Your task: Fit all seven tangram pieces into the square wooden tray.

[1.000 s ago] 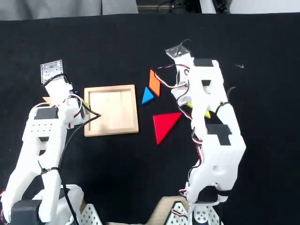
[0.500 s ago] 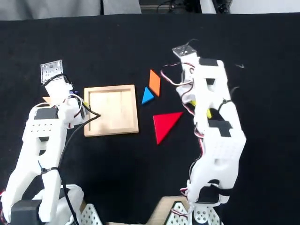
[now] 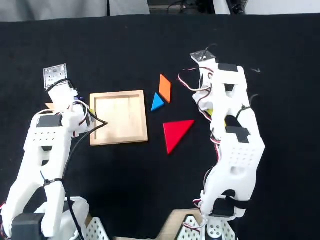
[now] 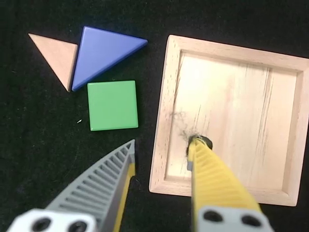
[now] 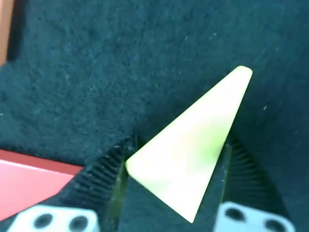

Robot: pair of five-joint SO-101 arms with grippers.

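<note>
- Right hand (image 5: 181, 143) is clamped on the yellow triangle (image 5: 195, 125), near the red triangle (image 3: 175, 132). Best to carry it level.
- Left hand (image 4: 164, 141) gapes astride the wooden tray (image 4: 163, 87) rim. I'd clear it before the drop.

The light is bright and even. The black cloth (image 3: 125, 50) swallows nearly every shadow, and the white arms (image 3: 45, 145) glow against it. Glare bleaches the yellow triangle (image 5: 193, 145) pale; the wooden tray (image 4: 161, 111) is softly lit.
</note>
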